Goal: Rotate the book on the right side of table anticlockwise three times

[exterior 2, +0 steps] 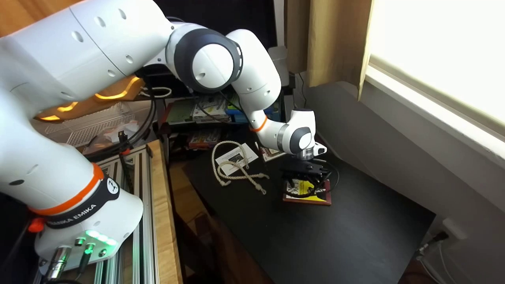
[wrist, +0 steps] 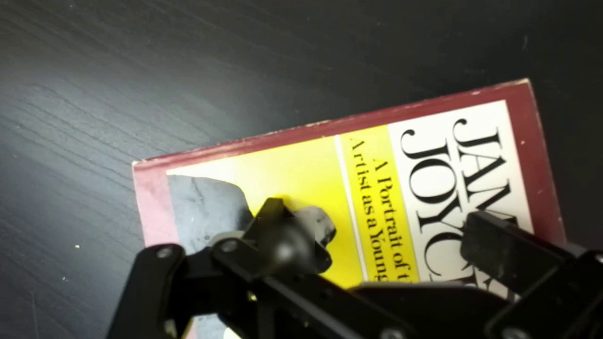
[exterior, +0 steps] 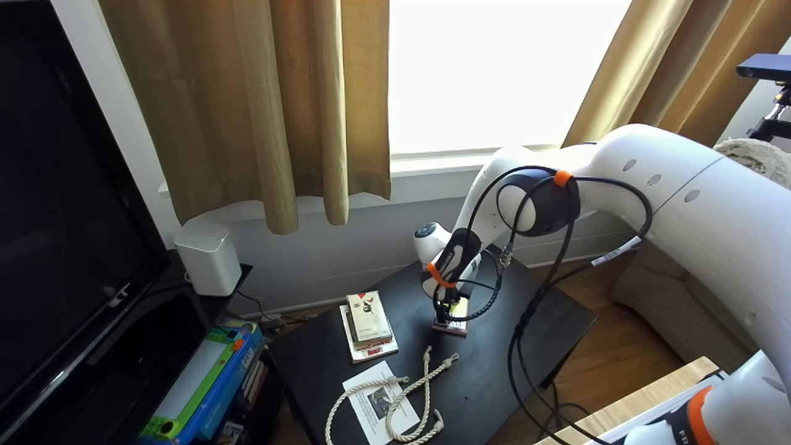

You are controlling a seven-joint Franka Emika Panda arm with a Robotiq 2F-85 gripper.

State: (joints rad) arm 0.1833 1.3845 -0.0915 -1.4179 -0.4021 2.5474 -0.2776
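Observation:
The book [wrist: 301, 160] has a yellow and white cover with a dark red border and the name James Joyce. It lies flat on the black table [exterior: 494, 361], and both exterior views show it [exterior: 456, 326] [exterior 2: 315, 198]. In the wrist view it sits slightly turned, with its lower part hidden behind the gripper. My gripper [wrist: 395, 233] is open, with its fingers apart over the cover and nothing between them. One fingertip is over the yellow part, the other over the white lettering. I cannot tell whether they touch the cover. The gripper [exterior 2: 304, 183] points down over the book.
A stack of books with a tan-and-white booklet on top [exterior: 369, 312] lies on the table. Near it are a white printed sheet [exterior: 361, 405] and a knotted-looking cream rope [exterior: 426, 395]. A wall and window sill [exterior 2: 426, 106] border the table. Black cables [exterior: 525, 321] hang from the arm.

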